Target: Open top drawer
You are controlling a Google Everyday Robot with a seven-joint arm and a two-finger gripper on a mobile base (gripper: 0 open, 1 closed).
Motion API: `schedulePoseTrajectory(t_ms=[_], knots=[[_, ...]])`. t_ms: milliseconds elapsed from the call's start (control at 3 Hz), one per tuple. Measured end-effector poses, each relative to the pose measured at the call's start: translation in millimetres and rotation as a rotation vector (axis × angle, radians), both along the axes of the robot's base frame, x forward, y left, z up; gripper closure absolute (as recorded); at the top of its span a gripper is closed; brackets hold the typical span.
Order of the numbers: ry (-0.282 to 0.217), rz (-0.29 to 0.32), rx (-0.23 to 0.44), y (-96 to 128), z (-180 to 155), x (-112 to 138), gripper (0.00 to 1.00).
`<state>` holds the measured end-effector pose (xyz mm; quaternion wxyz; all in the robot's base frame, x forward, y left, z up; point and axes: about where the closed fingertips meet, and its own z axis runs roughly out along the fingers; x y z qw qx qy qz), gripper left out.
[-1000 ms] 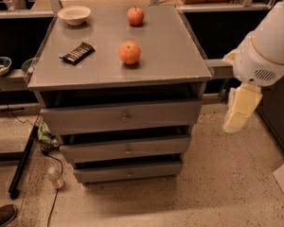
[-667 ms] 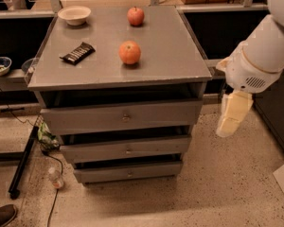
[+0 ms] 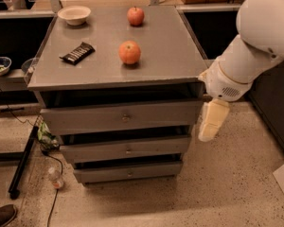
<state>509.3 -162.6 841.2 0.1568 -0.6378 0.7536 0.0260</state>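
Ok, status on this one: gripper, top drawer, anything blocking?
Gripper low at cabinet's right side, off the knob. Top drawer not pulled, knob untouched. Apple, orange, bowl, snack bar on top, not in the way.

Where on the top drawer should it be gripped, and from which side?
The small round knob centred on the flat front of the top drawer, approached straight from the front; the panel offers no other hold. The gripper hangs right of the cabinet.
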Motion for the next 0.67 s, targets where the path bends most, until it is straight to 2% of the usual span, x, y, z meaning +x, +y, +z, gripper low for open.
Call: schedulePoseTrajectory(t_ms=[333,667], knots=[[0.036,0.013,0.019,12.9,-22.8,10.8,0.0],[0.036,0.013,0.019,12.9,-22.9,10.8,0.0]])
